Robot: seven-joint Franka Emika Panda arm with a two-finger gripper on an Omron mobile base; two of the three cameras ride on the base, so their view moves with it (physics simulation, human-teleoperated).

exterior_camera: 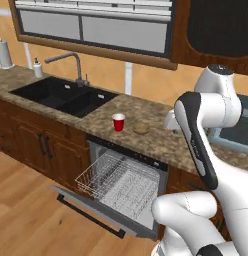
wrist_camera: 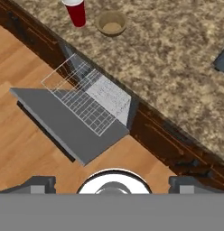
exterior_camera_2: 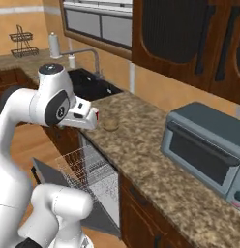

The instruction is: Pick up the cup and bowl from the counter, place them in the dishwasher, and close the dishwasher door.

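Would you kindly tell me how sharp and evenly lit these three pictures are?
Left base view: soft, flat light, red plastic cup slightly blurred, no glare. Right base view: tan speckled bowl fuzzy, grey toaster oven evenly lit. Hand view: white wire rack reads crisply, with a faint shadow on the dark grey dishwasher door.

Light wooden plank floor [exterior_camera: 26,200]. Dark wooden base cabinets [exterior_camera: 41,145] and upper cabinets [exterior_camera_2: 189,43]. Tan wall [exterior_camera: 146,80]. Black double sink [exterior_camera: 66,96] with grey metal tap [exterior_camera: 71,62]. Grey toaster oven [exterior_camera_2: 204,150] at right. White paper-towel roll [exterior_camera: 3,54] and black wire rack [exterior_camera_2: 22,41] at the far end.
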